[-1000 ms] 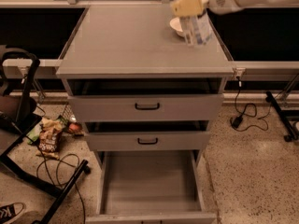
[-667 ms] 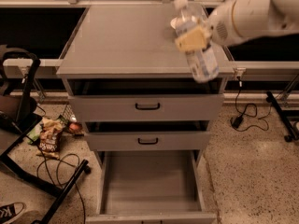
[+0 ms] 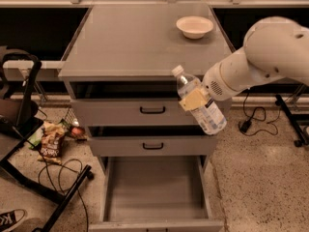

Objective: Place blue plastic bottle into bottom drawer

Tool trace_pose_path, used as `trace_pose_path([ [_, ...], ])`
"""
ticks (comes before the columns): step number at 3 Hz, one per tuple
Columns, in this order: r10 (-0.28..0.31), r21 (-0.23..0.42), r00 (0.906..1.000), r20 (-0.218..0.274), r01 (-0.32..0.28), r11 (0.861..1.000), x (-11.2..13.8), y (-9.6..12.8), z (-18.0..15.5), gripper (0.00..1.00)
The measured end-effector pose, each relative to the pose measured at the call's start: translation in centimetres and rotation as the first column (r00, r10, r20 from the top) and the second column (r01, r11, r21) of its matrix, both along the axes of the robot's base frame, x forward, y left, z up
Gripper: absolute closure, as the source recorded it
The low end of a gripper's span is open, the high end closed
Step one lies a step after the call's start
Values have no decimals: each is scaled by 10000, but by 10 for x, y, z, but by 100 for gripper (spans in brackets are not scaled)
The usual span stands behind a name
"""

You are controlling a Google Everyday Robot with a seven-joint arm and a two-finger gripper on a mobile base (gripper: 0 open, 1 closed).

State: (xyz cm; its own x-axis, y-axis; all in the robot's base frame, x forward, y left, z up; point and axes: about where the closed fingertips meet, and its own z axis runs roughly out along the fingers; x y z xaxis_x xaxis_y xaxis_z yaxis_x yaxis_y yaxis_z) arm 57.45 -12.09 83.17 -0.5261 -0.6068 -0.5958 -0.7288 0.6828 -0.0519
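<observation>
The blue plastic bottle (image 3: pixel 199 102) is clear with a white cap and a printed label. It hangs tilted in the air in front of the cabinet's top drawer, cap up and to the left. My gripper (image 3: pixel 195 99) is shut on the bottle's middle, with a yellowish fingertip (image 3: pixel 192 100) across its label. The white arm reaches in from the right. The bottom drawer (image 3: pixel 154 215) is pulled open below, a wide grey tray with nothing visible inside. The bottle is above it and toward its right side.
A white bowl (image 3: pixel 194 26) sits at the back right of the cabinet top (image 3: pixel 130 37). Two shallower drawers with black handles (image 3: pixel 152 110) are partly open. Snack bags (image 3: pixel 50 141), cables and a black frame (image 3: pixel 29 129) lie on the floor at left.
The arm has carried the bottle off the cabinet top, forward and down to the front of the drawers. The bowl it hid now shows.
</observation>
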Motion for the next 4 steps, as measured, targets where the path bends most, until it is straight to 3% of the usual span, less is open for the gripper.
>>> trace_pose_path([
  [1, 646, -1284, 9957, -666, -727, 9890, -14, -5, -46, 100],
  [2, 646, -1284, 9957, -666, -727, 9890, -14, -5, -46, 100],
  [3, 670, -1959, 9942, -843, -824, 9771, -12, -3, -77, 100],
  [4, 806, -3071, 9891, -1228, -1151, 9447, -18, 9, -148, 100],
])
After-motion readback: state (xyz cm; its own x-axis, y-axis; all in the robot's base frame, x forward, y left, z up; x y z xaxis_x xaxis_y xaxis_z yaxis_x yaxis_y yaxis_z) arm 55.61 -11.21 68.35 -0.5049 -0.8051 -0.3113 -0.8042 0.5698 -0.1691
